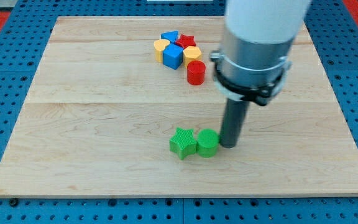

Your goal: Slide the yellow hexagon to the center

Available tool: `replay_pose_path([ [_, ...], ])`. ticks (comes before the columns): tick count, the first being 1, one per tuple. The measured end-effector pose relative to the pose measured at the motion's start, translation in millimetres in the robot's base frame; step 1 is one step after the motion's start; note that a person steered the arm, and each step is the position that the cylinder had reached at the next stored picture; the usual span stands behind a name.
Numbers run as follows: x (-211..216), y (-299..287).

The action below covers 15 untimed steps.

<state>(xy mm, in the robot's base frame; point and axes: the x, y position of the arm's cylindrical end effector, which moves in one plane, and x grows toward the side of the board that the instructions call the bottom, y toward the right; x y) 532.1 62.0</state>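
A cluster of blocks sits near the view's top centre. In it, a yellow heart (161,48) lies at the left, a blue cube (173,56) beside it, a blue triangle (170,38) above, a red star (186,42) and the yellow hexagon (192,54) at the right. A red cylinder (196,73) stands just below the cluster. My tip (229,144) rests on the wooden board (92,112) below centre, touching the right side of a green cylinder (207,143), far from the yellow hexagon.
A green star-like block (183,142) sits against the green cylinder's left side. The arm's wide grey and white body (253,50) hides part of the board's upper right. A blue pegboard (5,74) surrounds the board.
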Motion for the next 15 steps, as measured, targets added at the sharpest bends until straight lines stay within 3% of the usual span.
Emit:
replay_pose_path([
  [1, 0.0, -33.4],
  [3, -4.9, -25.3],
  [5, -72.7, 73.1],
  [7, -183.0, 128.6],
  [9, -211.3, 38.3],
  [12, -189.9, -111.4],
  [14, -137.4, -116.5],
  [15, -150.5, -115.2],
])
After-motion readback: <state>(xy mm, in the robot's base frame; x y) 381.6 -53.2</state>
